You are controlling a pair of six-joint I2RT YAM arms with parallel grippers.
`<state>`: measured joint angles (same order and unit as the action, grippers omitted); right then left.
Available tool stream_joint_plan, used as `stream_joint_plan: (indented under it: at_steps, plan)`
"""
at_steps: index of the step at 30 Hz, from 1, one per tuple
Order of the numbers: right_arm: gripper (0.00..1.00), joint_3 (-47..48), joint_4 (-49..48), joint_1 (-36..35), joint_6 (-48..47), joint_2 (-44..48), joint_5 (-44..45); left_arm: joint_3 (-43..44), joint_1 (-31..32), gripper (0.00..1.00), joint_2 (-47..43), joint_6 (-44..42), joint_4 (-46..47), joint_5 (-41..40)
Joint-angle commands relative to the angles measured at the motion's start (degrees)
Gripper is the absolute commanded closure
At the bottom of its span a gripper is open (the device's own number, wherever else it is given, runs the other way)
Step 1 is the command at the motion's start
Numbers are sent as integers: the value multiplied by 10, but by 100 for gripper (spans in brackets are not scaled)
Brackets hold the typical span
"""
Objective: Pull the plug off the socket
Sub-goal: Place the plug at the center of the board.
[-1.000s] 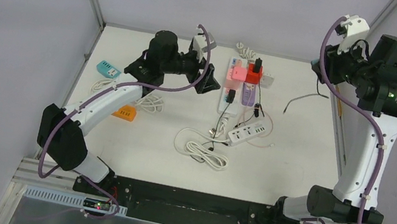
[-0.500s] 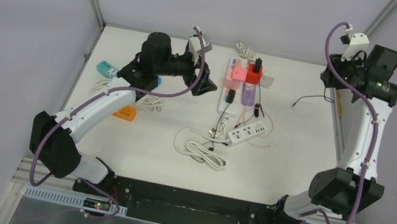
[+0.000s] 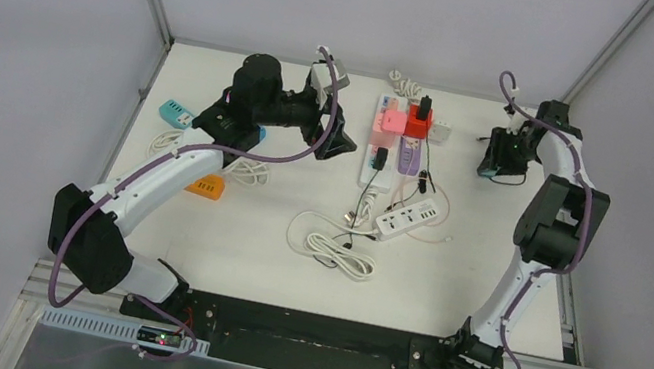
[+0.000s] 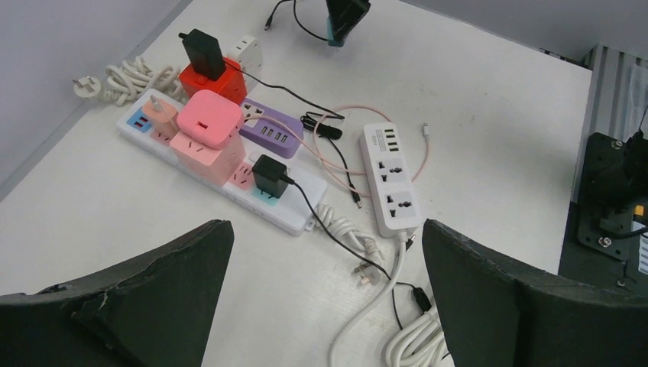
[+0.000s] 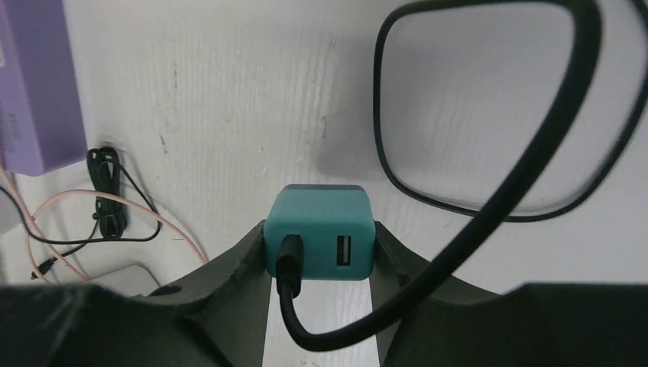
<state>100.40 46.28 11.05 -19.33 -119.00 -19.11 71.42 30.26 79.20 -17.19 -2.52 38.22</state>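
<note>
The teal charger plug point(image 5: 336, 214) is sitting pinched in your right gripper point(image 5: 319, 264), whose jaws are standing narrow. Its black cable point(image 5: 489, 206) is looping away. The arm has been dropping from high up to the white tabletop point(image 5: 229, 115) at far right, so the pull looks done. The plug is a smooth, boxy plastic block. Your left gripper point(image 4: 325, 306) is hanging wide open near the long white power strip point(image 4: 286, 218).
</note>
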Motion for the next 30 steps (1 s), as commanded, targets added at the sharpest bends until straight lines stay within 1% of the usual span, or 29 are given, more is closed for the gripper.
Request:
stream_joint_plan:
  at_steps: [1, 5, 7, 9, 15, 17, 23, 27, 30]
  plan:
    - [97, 41, 13, -11, 18, -12, 19, 2, -4, 1, -26, -31, -10, 31]
    - [91, 57, 18, -9, 21, -48, 25, 4, -4, 1, -26, -39, -22, 41]
    - [84, 69, 23, -9, 23, -63, 26, 5, -4, 1, -27, -40, -26, 44]
    - [75, 82, 29, -10, 23, -77, 28, 5, -4, 1, -29, -43, -31, 45]
    - [43, 85, 37, -10, 13, -84, 46, -3, -4, 1, -40, -62, -44, 63]
    - [36, 82, 38, -11, 12, -82, 48, -3, -4, 1, -41, -64, -46, 67]
    - [20, 67, 37, -7, 10, -51, 41, -1, -4, 1, -41, -69, -54, 68]
    - [11, 40, 37, -3, 5, -3, 25, 0, -3, 1, -39, -69, -54, 70]
    - [6, 17, 37, -2, 2, 32, 16, 3, -4, 1, -36, -68, -55, 73]
